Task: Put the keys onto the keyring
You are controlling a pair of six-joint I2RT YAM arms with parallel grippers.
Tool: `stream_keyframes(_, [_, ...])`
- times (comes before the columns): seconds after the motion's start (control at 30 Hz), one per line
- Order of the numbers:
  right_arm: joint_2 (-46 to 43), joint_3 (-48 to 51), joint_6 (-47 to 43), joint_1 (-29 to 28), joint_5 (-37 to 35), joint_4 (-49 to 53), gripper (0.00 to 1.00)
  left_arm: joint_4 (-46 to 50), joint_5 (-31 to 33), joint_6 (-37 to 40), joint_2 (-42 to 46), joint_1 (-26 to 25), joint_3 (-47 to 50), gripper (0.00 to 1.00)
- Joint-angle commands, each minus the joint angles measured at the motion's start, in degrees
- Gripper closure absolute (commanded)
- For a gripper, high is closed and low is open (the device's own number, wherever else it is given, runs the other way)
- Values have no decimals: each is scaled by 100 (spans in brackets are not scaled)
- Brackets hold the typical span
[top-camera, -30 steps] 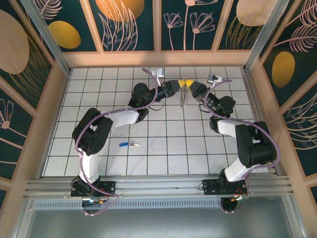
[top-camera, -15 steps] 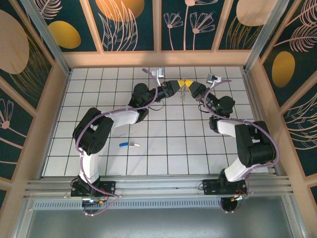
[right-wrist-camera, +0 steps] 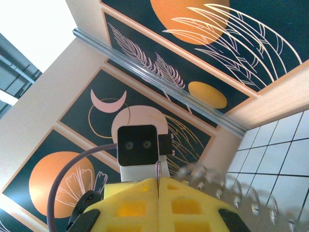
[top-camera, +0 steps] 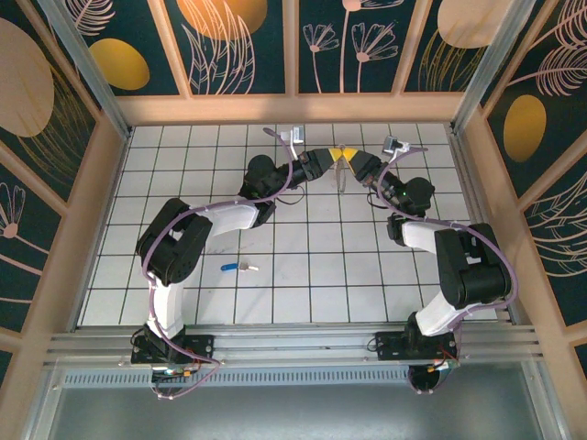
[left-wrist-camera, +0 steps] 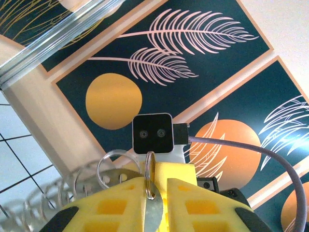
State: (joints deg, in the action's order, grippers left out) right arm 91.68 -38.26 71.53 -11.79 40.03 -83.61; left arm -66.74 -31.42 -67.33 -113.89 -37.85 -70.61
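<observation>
Far from the keyring, the key lies beside the left arm.

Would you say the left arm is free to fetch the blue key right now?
Probably not: the left gripper is closing on the keyring at the far side, though the key lies in the open nearer its base.

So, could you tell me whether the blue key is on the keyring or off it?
Off: the key lies alone on the tiles, well apart from the keyring.
</observation>
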Motion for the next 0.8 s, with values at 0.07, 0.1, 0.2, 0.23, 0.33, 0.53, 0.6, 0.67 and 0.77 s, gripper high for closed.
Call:
stream_keyframes(0.07, [-36,-150,-51,-78,66,-261,100,-340,-11,70,-69,-21,-146,84])
stream_keyframes(0.1, [-35,-152,-51,-77,64,-255,100,-344,-7,71,-64,-21,-140,86])
stream_keyframes(0.2, [-17,-155,-56,-77,66,-252,100,-387,-8,79,-64,-21,-129,92])
stream_keyframes(0.23, [-5,-158,-50,-84,71,-252,100,-392,-22,78,-69,-16,-129,95])
stream_keyframes(0.33, [-13,-151,-51,-76,93,-248,100,-417,-49,101,-72,-21,-146,100])
stream_keyframes(0.53, [-245,-45,-165,108,212,-24,70,-328,-161,272,-16,-21,-128,100])
stream_keyframes(0.6, [-436,43,-221,282,256,104,60,-89,-225,475,72,-21,-129,100])
stream_keyframes(0.67, [-659,172,-308,456,268,261,58,144,-300,682,134,-21,-153,100])
stream_keyframes(0.77, [-950,312,-481,653,307,552,58,458,-468,943,174,-21,-252,100])
